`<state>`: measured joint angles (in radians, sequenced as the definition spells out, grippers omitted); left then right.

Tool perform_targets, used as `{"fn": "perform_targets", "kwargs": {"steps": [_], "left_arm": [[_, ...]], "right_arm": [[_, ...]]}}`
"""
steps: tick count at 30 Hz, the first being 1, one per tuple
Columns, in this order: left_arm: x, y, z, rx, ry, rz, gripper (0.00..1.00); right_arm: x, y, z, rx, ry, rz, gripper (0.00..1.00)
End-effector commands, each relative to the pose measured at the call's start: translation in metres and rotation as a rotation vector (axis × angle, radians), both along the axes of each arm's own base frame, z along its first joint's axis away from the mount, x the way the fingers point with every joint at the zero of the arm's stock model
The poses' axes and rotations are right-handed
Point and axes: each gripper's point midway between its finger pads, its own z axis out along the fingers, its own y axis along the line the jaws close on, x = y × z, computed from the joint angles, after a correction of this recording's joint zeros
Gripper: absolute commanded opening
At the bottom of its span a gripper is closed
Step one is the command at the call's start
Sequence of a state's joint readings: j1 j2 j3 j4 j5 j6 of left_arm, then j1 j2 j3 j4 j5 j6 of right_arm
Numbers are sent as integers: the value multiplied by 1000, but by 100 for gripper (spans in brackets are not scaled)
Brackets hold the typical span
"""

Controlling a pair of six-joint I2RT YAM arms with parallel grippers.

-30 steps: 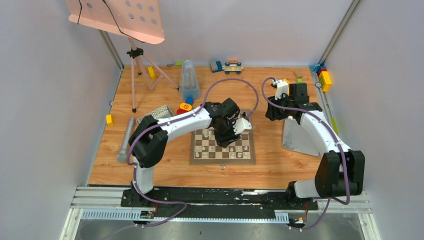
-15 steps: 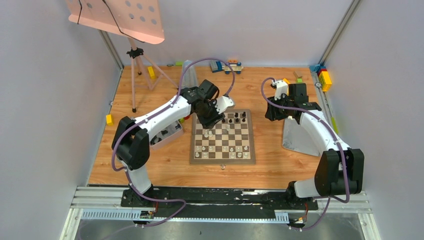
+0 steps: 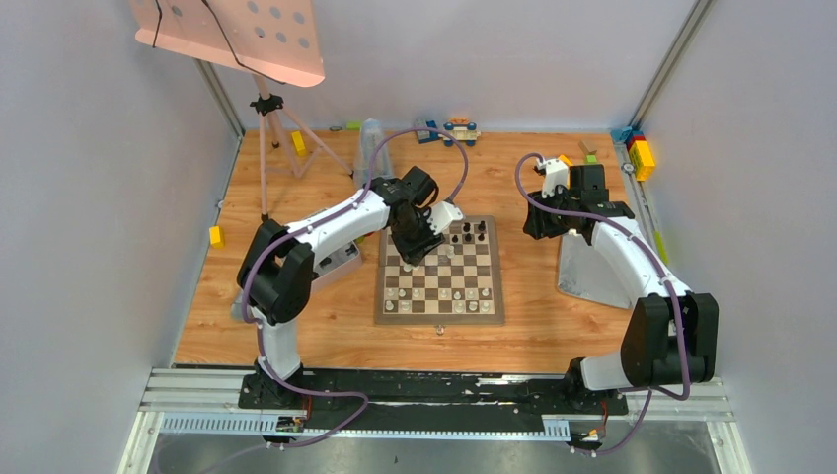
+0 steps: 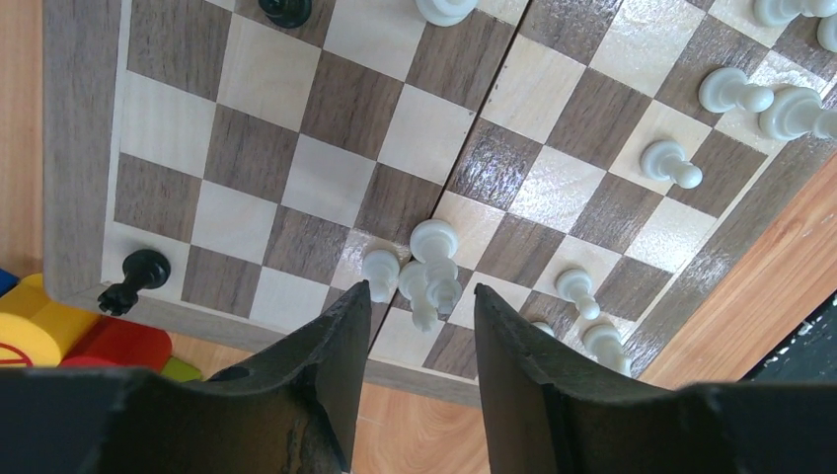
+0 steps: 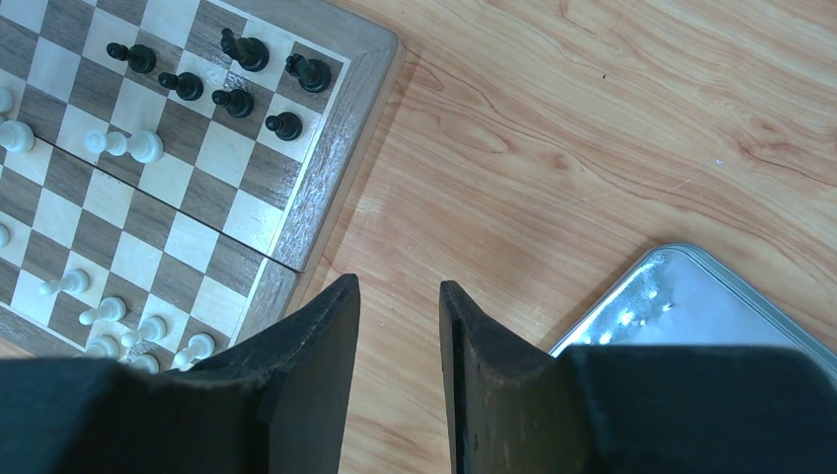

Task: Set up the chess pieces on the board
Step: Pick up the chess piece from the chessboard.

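The board (image 3: pixel 439 318) lies mid-table, with black chess pieces (image 3: pixel 468 232) at its far right and white ones (image 3: pixel 440 294) along the near rows. My left gripper (image 3: pixel 415 254) hangs open over the board's far-left part. In the left wrist view, a tight cluster of three white pieces (image 4: pixel 426 269) stands on the board (image 4: pixel 296 188) just past my left gripper (image 4: pixel 419 291), which holds nothing. A lone black piece (image 4: pixel 138 274) stands at a corner. My right gripper (image 3: pixel 546 224) (image 5: pixel 400 284) is open and empty over bare wood, right of the board (image 5: pixel 326 158).
A grey metal tray (image 3: pixel 582 272) (image 5: pixel 691 296) lies right of the board. Red and yellow round toys (image 4: pixel 59 331) sit off the board's far-left corner. A stand's tripod (image 3: pixel 266 148), a clear container (image 3: pixel 370 148) and toy blocks (image 3: pixel 642 153) line the back.
My left arm swung from over the board's middle to its far-left part, then came back a little nearer. The right arm has stayed put.
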<state>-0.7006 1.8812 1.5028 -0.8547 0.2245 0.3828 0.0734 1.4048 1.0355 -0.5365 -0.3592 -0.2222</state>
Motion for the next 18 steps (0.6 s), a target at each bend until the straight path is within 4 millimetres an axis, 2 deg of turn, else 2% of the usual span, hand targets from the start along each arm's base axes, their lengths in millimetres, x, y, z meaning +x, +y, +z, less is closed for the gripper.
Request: {"fn": "perform_targets", "kwargs": {"steps": [1,18], "left_arm": [[2,-14,8,-48,12,-7,49],[-10,-18,6,-69,76,-41,25]], "right_arm": [[9,2,17,4,-45,16,36],[9,2,14,-2,-37,17,36]]}}
